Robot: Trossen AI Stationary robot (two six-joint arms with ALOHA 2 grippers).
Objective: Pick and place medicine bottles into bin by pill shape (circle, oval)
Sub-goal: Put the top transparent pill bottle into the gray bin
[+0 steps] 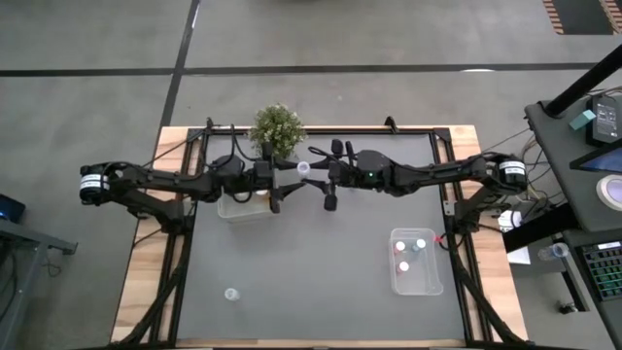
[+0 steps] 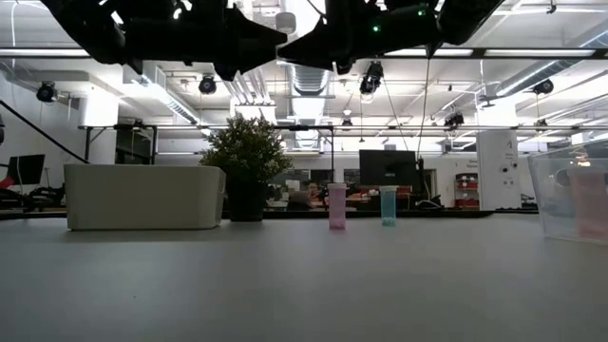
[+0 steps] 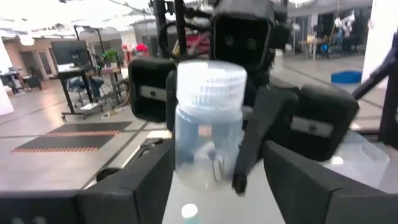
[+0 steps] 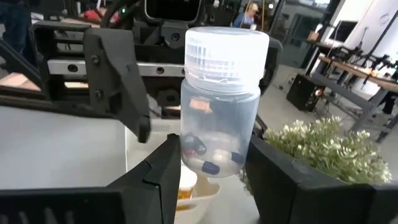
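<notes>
From above we counted five medicine bottles outside the left bin: one raised bottle (image 1: 303, 167) between the arms, three bottles in the right bin (image 1: 421, 244), and one lone bottle (image 1: 231, 294) on the table (image 1: 321, 292). There were two bins, the white left bin (image 1: 243, 208) and the clear right bin (image 1: 428, 282). We saw one potted plant (image 1: 278, 127) and two dark arms. At table height, two small tinted containers stood side by side, one pink container (image 2: 336, 206) and one blue-green container (image 2: 388, 205).
</notes>
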